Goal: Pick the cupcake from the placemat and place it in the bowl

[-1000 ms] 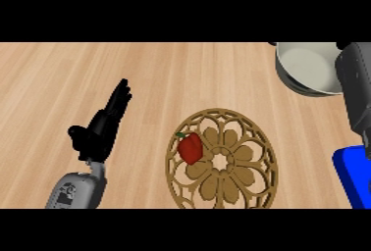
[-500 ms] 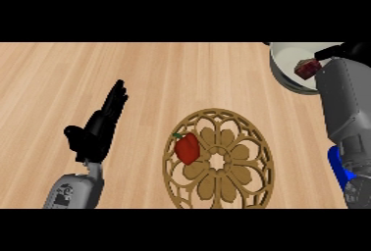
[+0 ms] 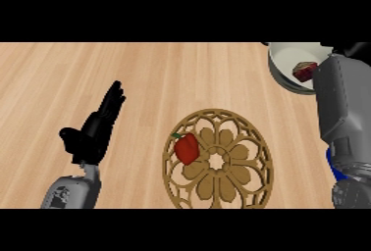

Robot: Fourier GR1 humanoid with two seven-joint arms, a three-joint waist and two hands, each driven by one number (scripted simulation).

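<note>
Nearest the robot, the left hand [image 3: 94, 132] rests open over the wooden counter [image 3: 159, 83] at the view's left, fingers straight and holding nothing. Just beyond and to the right lies one round openwork wooden placemat [image 3: 243, 184], and one red pepper [image 3: 186, 148] with a green stem sits on its left part; no cupcake is on it. Along the right edge the grey right forearm [image 3: 344, 112] runs up toward the far right corner, with a sliver of something blue showing behind it lower down. The right hand [image 3: 354, 48] is only a dark scrap at the top edge above the forearm, so I cannot tell whether its fingers are released or clenched. Farthest away, one pale bowl [image 3: 279, 73] stands at the far right, partly hidden by the forearm, and the one cupcake [image 3: 304, 71], dark red with a brown top, shows inside it against the forearm's edge. Whether the hand touches it cannot be seen. By my judgement the placing step is at its end: the cupcake should be let go low inside the bowl, and the arm then lifted straight up and clear of the rim, so that neither the bowl nor the cupcake is nudged.
</note>
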